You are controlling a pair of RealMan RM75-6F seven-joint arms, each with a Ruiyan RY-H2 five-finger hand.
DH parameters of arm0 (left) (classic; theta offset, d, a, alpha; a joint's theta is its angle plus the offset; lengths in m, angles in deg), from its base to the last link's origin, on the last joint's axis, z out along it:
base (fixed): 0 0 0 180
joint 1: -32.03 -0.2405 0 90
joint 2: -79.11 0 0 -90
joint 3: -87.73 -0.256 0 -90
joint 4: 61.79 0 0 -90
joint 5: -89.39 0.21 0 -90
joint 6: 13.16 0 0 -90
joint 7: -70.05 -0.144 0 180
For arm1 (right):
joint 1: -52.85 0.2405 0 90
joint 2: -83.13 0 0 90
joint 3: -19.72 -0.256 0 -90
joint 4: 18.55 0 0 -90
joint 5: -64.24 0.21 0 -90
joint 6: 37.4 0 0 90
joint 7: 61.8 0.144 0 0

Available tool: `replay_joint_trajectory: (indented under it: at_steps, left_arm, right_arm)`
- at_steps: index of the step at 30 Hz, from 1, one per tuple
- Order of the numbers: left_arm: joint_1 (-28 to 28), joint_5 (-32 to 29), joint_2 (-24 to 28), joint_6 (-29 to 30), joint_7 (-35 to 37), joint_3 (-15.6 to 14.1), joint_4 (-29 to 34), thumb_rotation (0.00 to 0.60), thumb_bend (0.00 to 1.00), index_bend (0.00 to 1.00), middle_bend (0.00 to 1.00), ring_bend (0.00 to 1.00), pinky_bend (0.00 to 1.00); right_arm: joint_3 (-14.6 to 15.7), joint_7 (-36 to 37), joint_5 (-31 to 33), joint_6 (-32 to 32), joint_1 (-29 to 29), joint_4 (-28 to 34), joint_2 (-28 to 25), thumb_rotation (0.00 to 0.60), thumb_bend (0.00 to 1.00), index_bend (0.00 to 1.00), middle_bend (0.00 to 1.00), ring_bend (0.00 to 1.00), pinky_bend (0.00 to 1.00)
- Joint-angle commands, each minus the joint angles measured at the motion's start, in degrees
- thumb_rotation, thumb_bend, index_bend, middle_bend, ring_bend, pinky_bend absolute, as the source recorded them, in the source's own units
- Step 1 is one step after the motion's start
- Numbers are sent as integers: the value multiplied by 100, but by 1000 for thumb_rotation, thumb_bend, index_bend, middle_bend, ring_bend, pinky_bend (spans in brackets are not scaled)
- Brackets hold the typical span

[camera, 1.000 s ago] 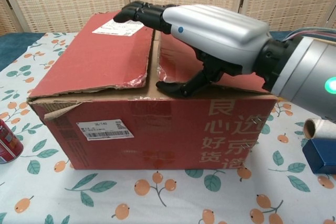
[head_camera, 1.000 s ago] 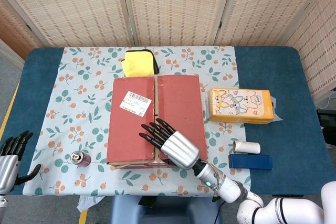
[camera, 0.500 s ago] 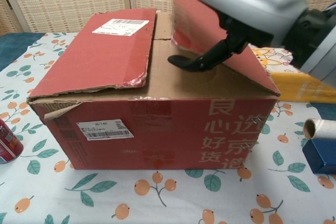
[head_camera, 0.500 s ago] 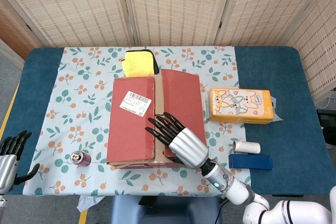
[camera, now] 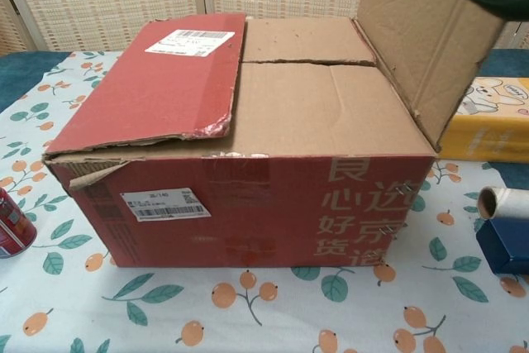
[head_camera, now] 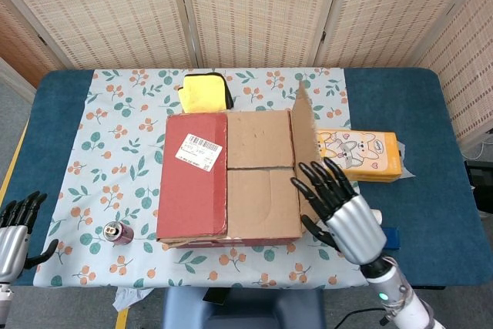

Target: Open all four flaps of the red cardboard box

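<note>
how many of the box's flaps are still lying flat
3: the red left flap with the shipping label, and two brown inner flaps, the far one and the near one. The right flap stands raised beside the right robot hand.

A staged indoor test area, more a lab or demo corner than a lived-in home: woven rattan folding screens [head_camera: 254, 9] close off the back, and a table [head_camera: 400, 105] covered in blue cloth carries a floral tablecloth [head_camera: 115, 136] with loosely set props, among them a soda can [head_camera: 118, 231], a yellow tissue pack [head_camera: 354, 155] and a cardboard tube [head_camera: 360, 214]
</note>
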Motion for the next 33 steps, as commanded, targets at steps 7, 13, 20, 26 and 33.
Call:
replay_joint_trajectory:
  at_steps: [7, 13, 20, 26, 33]
  left_arm:
    - [2, 448, -107, 138, -126, -137, -38, 600, 372, 20, 86, 102, 78]
    - [3, 830, -114, 83, -205, -374, 89, 600, 421, 23, 86, 101, 78]
    - [111, 1122, 8, -76, -566, -495, 514, 600, 472, 16, 86, 98, 77]
    - [475, 1374, 297, -529, -707, -492, 1192, 600, 717, 33, 86, 91, 77]
    - [838, 1113, 456, -1098, -1439, -345, 1954, 600, 689, 0, 86, 67, 76]
  right_arm:
    - [597, 1500, 7, 1335, -1116, -1533, -156, 600, 385, 0, 0, 0, 0]
    - [643, 1692, 24, 1310, -1271, -1947, -18, 600, 385, 0, 0, 0, 0]
    - [653, 1950, 102, 1236, -1386, -2399, 177, 600, 385, 0, 0, 0, 0]
    - [571, 2199, 229, 1261, -1457, -2560, 135, 600, 385, 0, 0, 0, 0]
    - [389, 2507, 418, 1302, -1483, -2560, -50, 600, 385, 0, 0, 0, 0]
